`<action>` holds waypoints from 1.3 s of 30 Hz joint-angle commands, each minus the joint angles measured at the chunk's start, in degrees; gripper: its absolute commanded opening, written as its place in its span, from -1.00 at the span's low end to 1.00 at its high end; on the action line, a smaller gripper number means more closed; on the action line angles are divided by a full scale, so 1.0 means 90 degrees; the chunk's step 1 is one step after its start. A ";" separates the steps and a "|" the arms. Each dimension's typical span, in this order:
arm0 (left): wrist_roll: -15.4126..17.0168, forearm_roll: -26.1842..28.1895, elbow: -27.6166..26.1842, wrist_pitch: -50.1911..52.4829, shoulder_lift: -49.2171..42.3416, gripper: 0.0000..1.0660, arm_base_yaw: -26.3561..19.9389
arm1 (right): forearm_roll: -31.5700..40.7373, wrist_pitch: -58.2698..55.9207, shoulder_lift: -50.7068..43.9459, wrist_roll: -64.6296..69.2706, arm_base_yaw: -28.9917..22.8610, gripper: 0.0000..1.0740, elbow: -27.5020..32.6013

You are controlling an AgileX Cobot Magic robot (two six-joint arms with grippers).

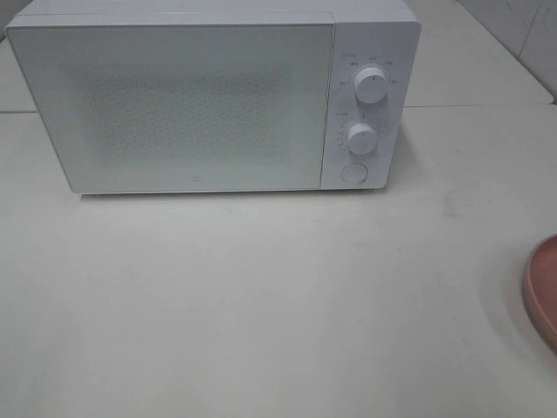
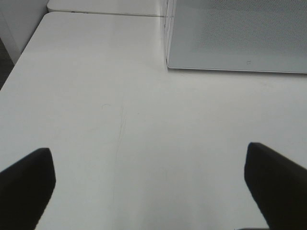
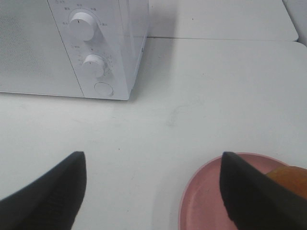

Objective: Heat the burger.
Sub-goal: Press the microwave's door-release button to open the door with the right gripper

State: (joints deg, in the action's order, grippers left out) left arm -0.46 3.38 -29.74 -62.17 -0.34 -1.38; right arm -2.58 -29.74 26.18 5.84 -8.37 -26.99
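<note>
Left gripper (image 2: 149,184) and right gripper (image 3: 152,184) both gape wide, holding nothing; the burger (image 3: 290,178) sits on the pink plate (image 1: 544,296) at far right.

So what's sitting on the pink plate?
A golden-brown bit of the burger shows on the pink plate. One finger of the right gripper covers the rest, so its layers cannot be seen.

White microwave (image 1: 213,100), pale grey finely dotted door (image 1: 165,113) upper left of the frame, white knobs (image 1: 372,87), off-white table (image 1: 261,305), dusty pink plate (image 1: 544,292) at right edge, golden-orange burger (image 3: 289,178), black left gripper (image 2: 148,172), black right gripper (image 3: 153,179)
</note>
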 commanded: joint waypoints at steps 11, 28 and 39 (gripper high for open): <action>0.0013 -0.0019 0.0013 0.0083 -0.0134 0.88 0.0025 | -0.0006 0.1286 0.1292 0.0076 -0.0019 0.40 0.0013; 0.0013 -0.0019 0.0013 0.0083 -0.0134 0.88 0.0025 | -0.0006 0.3374 0.3145 0.0121 -0.0019 0.40 0.0013; 0.0013 -0.0019 0.0013 0.0083 -0.0134 0.88 0.0025 | -0.0006 0.4902 0.4323 0.0121 -0.0019 0.40 0.0013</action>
State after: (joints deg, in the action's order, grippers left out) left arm -0.46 3.38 -29.74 -62.17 -0.34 -1.38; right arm -2.58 13.01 65.15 6.42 -8.37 -26.99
